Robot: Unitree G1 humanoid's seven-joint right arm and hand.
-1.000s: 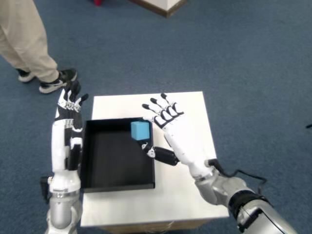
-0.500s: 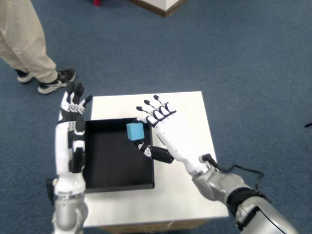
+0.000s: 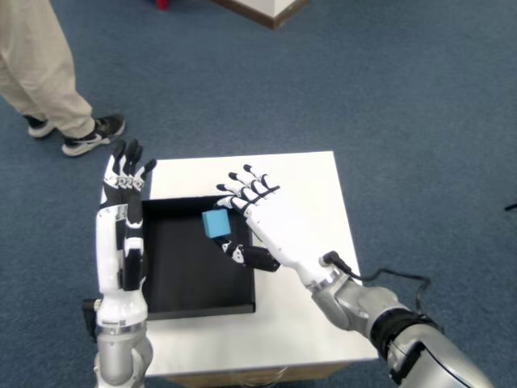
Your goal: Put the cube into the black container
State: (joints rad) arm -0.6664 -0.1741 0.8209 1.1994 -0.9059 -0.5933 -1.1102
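**Cube over the tray, ready to let go**

My right hand (image 3: 271,230) reaches over the right wall of the black container (image 3: 158,303), palm down, fingers stretched toward the far rim. The cube (image 3: 214,223) sits at my fingertips with my thumb (image 3: 242,255) just below it; I judge it pinched between thumb and fingers, though the contact itself is hidden under the hand. It hangs above the container's upper right part, inside the walls as seen from above.

To finish well, I would release only once the cube is clearly inward of the right wall, lower it close to the black floor so it doesn't bounce, then spread thumb and fingers together so it drops flat. After that, lift straight up to avoid catching the rim.

My left hand (image 3: 123,212) stands upright just beside the container's left wall, in the air at the white table's left edge, steadying nothing I can confirm.
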